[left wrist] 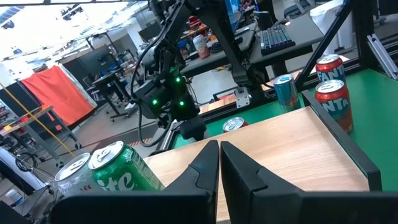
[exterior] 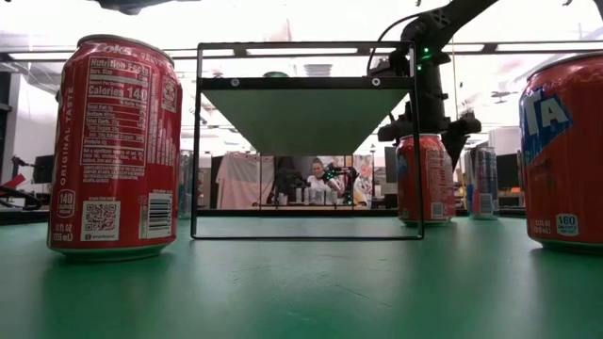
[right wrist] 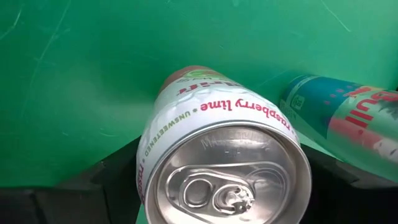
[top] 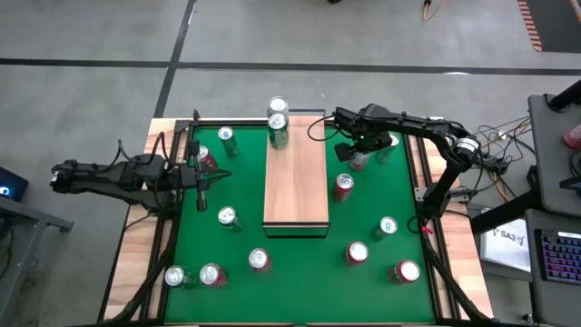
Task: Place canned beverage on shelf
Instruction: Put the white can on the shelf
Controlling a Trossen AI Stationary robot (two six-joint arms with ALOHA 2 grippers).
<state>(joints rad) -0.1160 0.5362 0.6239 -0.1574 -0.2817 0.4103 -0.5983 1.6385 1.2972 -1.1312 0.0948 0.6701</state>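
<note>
The shelf, a pale wooden board on a low dark frame, stands mid-table with a green can and a silver-topped can upright on its far end. Right of the shelf's far half, my right gripper points down over a white raspberry-lime can that stands on the green mat, and is shut on it. Near the table's left edge my left gripper waits level, shut and with nothing in it; its fingers face the shelf. My right gripper comes from above, pointing down, with one finger on each side of the white can's upper wall, just below the rim. The can stands upright with its base on the mat. The fingers lie against its sides with no gap showing.
A teal can stands close beside the held can, and a red can stands just nearer, by the shelf's right edge. Several more cans are scattered on the mat, left of the shelf and along the near edge.
</note>
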